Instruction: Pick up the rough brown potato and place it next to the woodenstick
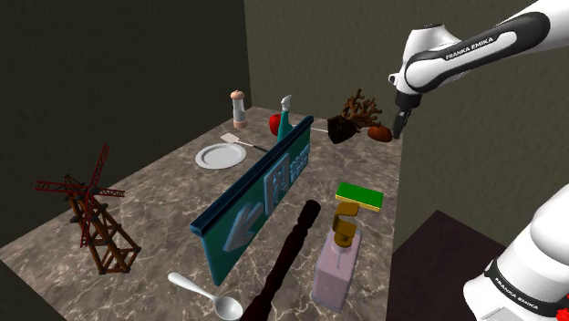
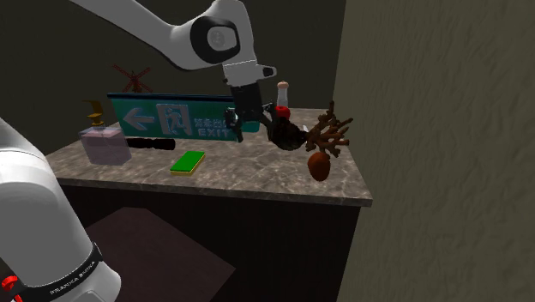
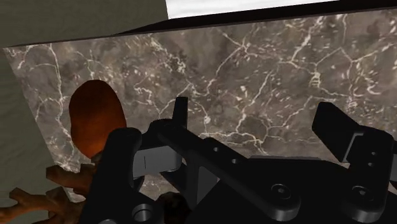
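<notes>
The gripper (image 3: pixel 257 124), fingers apart over bare marble countertop (image 3: pixel 254 57), hovers off to one side of the potato (image 3: pixel 95 121), a reddish-brown oval lying at the counter's far right corner in the shoulder view, just beside a brown branching twig (image 3: pixel 38 197).

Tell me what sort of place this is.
Probably a kitchen-style counter in a house: a marble-patterned worktop set against plain walls, holding a white plate, a spoon and a soap dispenser.

Potato (image 1: pixel 380 134): reddish-brown, oval, resting at counter (image 1: pixel 169 193) corner. Woodenstick (image 1: pixel 290 248): dark, long, lying flat, well apart from potato.
</notes>
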{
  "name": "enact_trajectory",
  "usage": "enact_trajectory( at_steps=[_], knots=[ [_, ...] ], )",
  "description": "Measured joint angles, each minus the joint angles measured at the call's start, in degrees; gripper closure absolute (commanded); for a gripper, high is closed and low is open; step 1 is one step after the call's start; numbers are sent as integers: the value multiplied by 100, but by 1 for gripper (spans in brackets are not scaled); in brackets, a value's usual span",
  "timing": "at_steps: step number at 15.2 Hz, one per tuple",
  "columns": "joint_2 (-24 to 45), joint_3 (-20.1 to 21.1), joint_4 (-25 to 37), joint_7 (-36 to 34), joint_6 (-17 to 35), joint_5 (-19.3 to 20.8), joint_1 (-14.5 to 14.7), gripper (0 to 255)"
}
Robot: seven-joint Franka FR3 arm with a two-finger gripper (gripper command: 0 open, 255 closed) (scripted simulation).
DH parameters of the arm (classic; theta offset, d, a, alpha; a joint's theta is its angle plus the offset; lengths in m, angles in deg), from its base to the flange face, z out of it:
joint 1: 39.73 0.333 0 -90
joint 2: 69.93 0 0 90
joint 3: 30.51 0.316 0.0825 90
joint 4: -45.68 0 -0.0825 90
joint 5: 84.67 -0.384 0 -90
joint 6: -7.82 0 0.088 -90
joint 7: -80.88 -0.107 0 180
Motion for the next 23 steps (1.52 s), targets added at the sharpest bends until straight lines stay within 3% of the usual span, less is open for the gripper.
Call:
enact_trajectory(
  at_steps=[8, 15, 23],
  knots=[
    [1491, -310, 954, 635, 858, 246, -218, 0],
    [2908, -424, 2148, 1142, 1377, 241, -436, 0],
    [3451, -443, 2309, 1246, 1809, 190, -574, 0]
  ],
)
